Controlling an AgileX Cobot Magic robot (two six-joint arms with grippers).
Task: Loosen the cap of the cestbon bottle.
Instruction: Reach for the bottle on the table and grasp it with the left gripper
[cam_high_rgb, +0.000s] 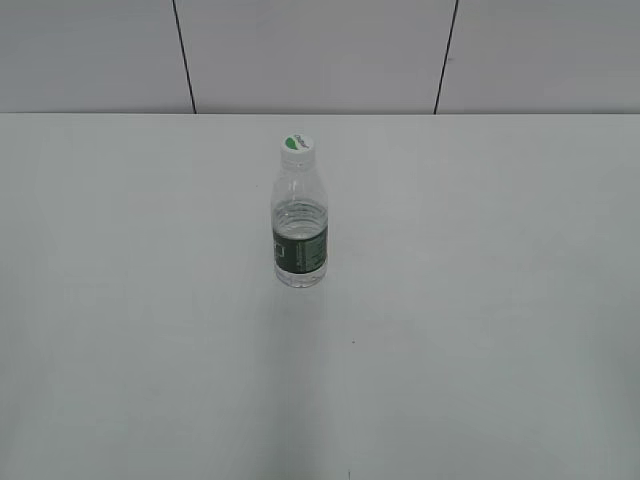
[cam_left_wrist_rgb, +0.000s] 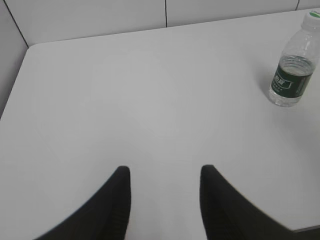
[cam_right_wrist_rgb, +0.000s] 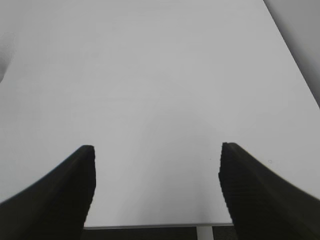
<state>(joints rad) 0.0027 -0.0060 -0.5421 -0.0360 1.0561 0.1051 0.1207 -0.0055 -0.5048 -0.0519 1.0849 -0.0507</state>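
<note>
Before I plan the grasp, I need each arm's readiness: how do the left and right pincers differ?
The right pincer is spread wider than the left pincer. The left wrist view shows the bottle with its cap on at upper right; the right wrist view shows only bare table. Both are open, empty, and apart from the bottle.

Left gripper hanging over an empty patch of table, bottle way off to the side

The left gripper (cam_left_wrist_rgb: 165, 172) has its two black fingers (cam_left_wrist_rgb: 114, 205) spread apart over the white table (cam_left_wrist_rgb: 140, 100), gripping nothing. The small clear plastic water bottle with a dark green label band (cam_left_wrist_rgb: 293, 70) stands upright far ahead to its right, white round screw cap (cam_left_wrist_rgb: 312, 17) on top.
</note>
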